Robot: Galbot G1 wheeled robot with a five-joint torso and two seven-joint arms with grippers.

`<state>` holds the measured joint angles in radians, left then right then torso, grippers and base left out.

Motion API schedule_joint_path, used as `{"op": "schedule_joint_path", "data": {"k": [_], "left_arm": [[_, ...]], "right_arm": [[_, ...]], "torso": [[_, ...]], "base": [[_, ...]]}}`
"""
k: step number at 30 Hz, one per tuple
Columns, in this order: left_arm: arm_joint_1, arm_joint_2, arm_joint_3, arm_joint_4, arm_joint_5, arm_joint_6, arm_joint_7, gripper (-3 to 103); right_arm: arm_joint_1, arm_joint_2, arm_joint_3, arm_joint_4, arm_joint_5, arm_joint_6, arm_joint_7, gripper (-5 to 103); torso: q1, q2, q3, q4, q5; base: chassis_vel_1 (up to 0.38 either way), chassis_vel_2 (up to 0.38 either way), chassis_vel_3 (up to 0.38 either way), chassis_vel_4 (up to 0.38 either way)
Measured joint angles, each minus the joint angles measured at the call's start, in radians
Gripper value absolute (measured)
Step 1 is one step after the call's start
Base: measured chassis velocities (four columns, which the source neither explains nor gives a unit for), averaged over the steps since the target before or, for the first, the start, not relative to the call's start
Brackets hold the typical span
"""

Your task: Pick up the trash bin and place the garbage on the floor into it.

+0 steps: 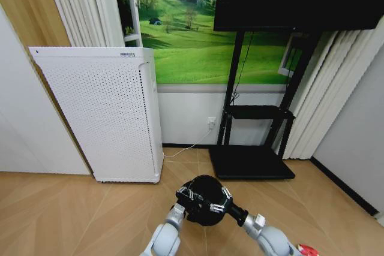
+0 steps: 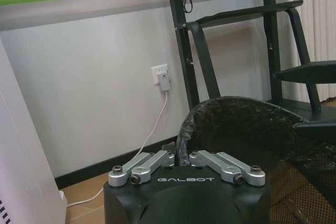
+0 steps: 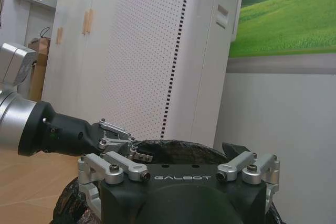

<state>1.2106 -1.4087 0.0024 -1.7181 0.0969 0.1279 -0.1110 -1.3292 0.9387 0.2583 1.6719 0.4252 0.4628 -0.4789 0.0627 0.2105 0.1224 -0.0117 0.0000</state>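
Trash bin [image 1: 206, 199], pinched at one rim edge by left gripper [image 1: 188, 196], could slip if that grip shifts.

Small round black trash bin [image 1: 206, 199] lined with crinkly, faintly glossy black plastic film. Brushed silver metal finger links on matt black plastic housings of left gripper [image 2: 180, 157] and right gripper [image 1: 223, 201]. Smooth white perforated appliance panel [image 1: 108, 112], matt. Pale wood-grain floor [image 1: 72, 214], satin sheen.
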Motion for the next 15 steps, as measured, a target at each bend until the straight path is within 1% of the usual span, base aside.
{"op": "schedule_joint_path", "data": {"k": [4, 8, 12, 13, 15], "left_arm": [[0.0, 0.0, 0.0, 0.0, 0.0, 0.0, 0.0, 7], [0.007, 0.008, -0.008, -0.012, -0.001, -0.001, 0.0, 7], [0.044, 0.042, -0.045, -0.066, -0.009, -0.004, 0.006, 7], [0.044, 0.042, -0.045, -0.066, -0.009, -0.004, 0.006, 7], [0.07, 0.074, -0.087, -0.099, -0.021, -0.007, 0.007, 7]], "right_arm": [[-0.002, -0.001, 0.006, 0.001, 0.0, 0.0, 0.0, 100], [-0.019, -0.001, 0.041, 0.009, 0.014, -0.005, 0.003, 100], [-0.054, 0.014, 0.138, 0.008, 0.044, -0.012, 0.012, 100], [-0.054, 0.014, 0.138, 0.008, 0.044, -0.012, 0.012, 100], [-0.066, 0.024, 0.209, 0.006, 0.052, -0.03, 0.028, 100]], "torso": [[0.0, 0.0, 0.0, 0.0, 0.0], [0.0, 0.0, 0.0, 0.0, 0.0], [0.0, 0.0, 0.0, -0.0001, -0.0001], [0.0, 0.0, 0.0, -0.0001, -0.0001], [0.0, 0.0, 0.0, 0.0001, -0.0001]], "base": [[0.0, 0.0, 0.0, 0.0], [0.0, 0.0, 0.0, 0.0], [0.0, 0.0, 0.0, 0.0], [0.0, 0.0, 0.0, 0.0], [0.0, 0.0, 0.0, 0.0]]}}
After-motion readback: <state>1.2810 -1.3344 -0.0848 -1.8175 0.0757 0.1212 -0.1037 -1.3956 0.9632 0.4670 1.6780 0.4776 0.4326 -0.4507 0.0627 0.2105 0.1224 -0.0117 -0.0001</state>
